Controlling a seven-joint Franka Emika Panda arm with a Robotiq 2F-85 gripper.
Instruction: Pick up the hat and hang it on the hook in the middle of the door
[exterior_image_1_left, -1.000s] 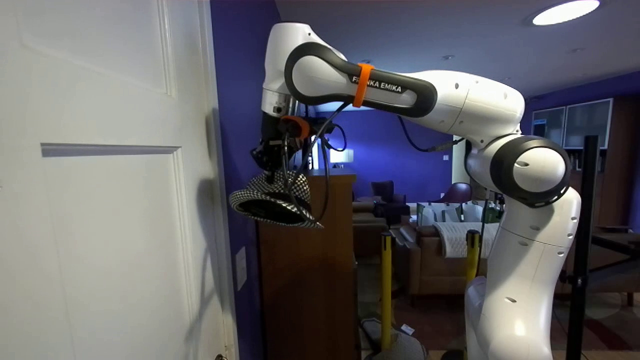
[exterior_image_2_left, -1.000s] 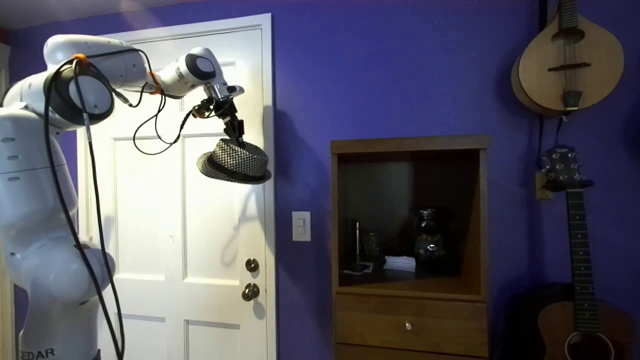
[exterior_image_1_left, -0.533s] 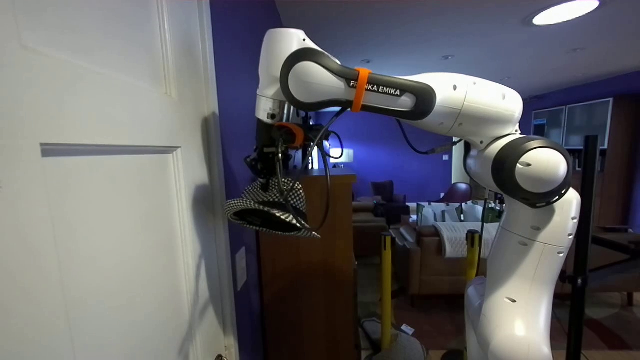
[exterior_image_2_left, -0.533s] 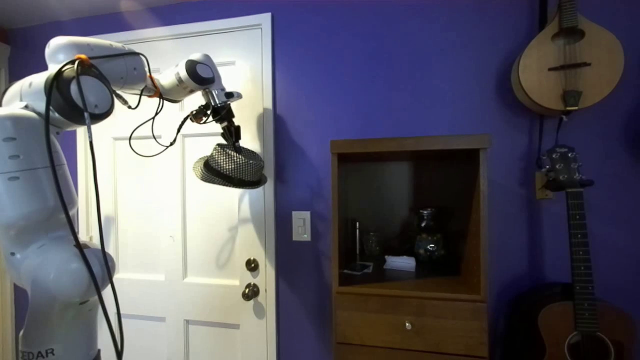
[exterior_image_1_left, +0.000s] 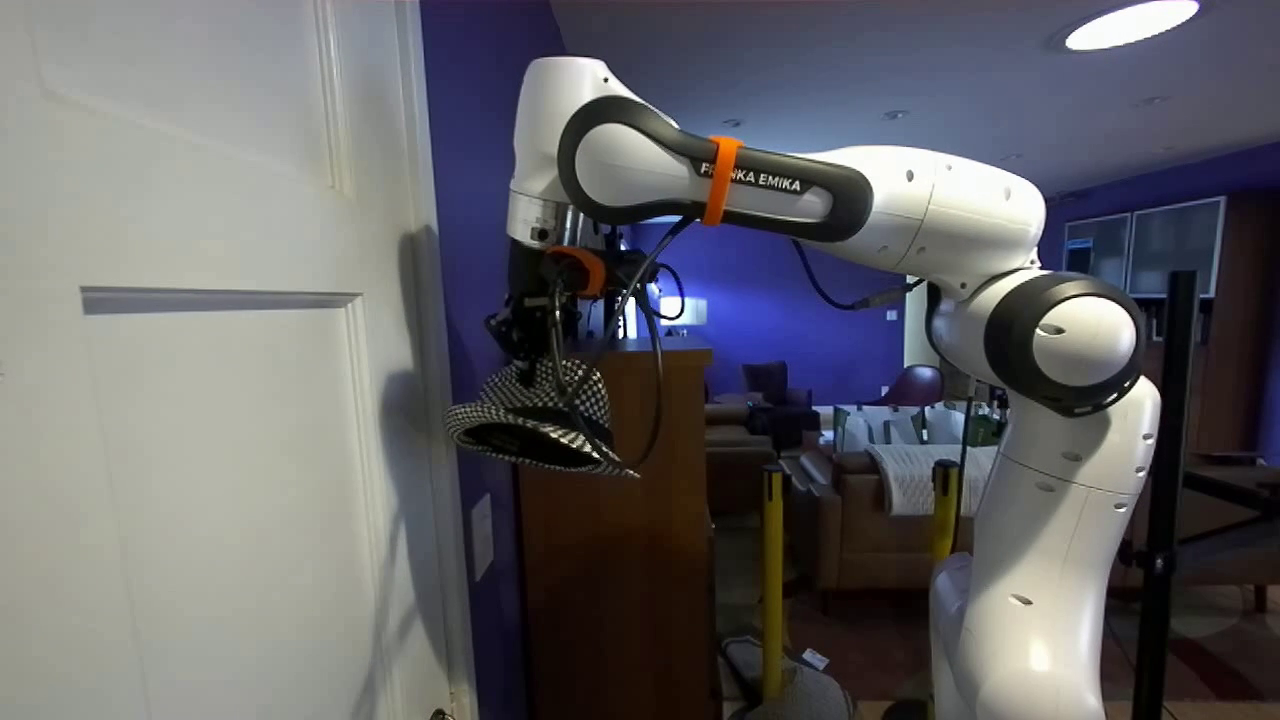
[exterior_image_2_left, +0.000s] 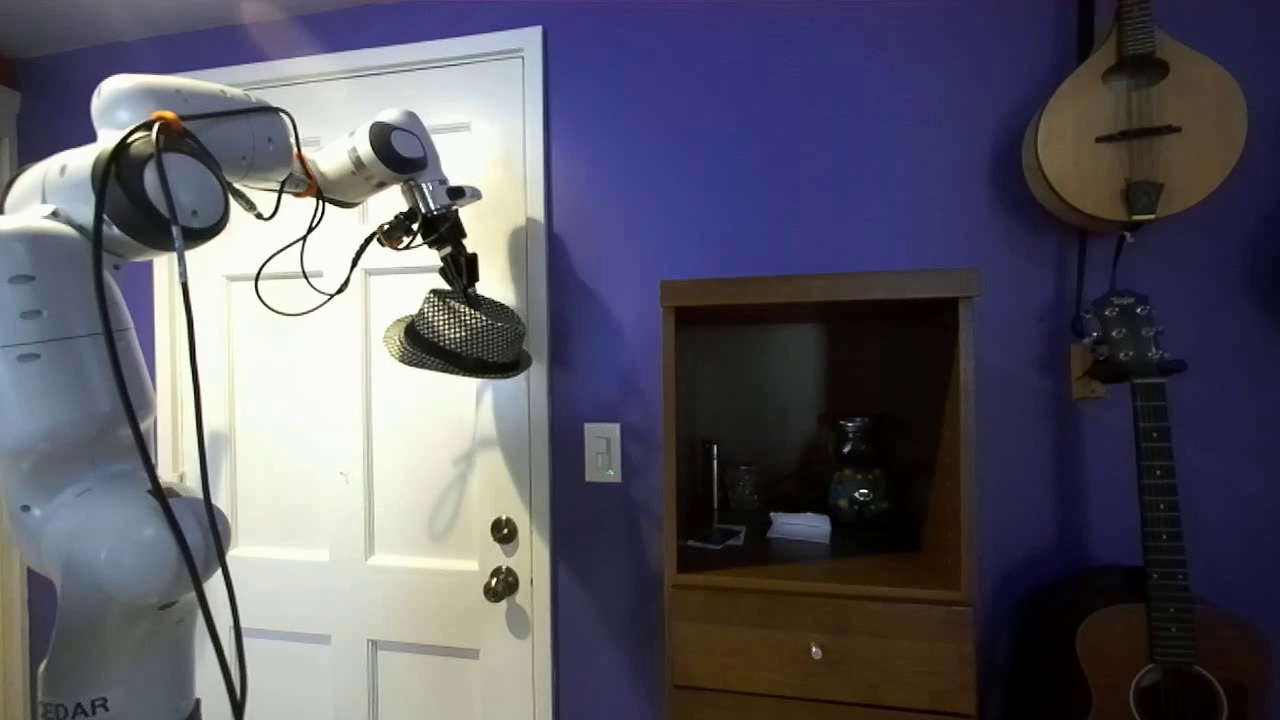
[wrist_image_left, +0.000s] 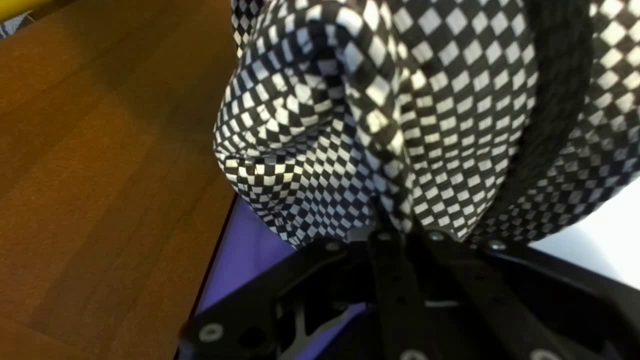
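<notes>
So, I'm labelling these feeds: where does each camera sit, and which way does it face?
An exterior view: to one side of the arm, facing the door, purple wall and wooden cabinet; arm and jaws show.
An exterior view: close to the door, looking along it into the room, sofa beyond; arm side-on, with jaws.
Wrist view: just behind the jaws, looking along them at the hat they grip; jaws show.
Both exterior views share the arm, hat, door and wooden cabinet.
</notes>
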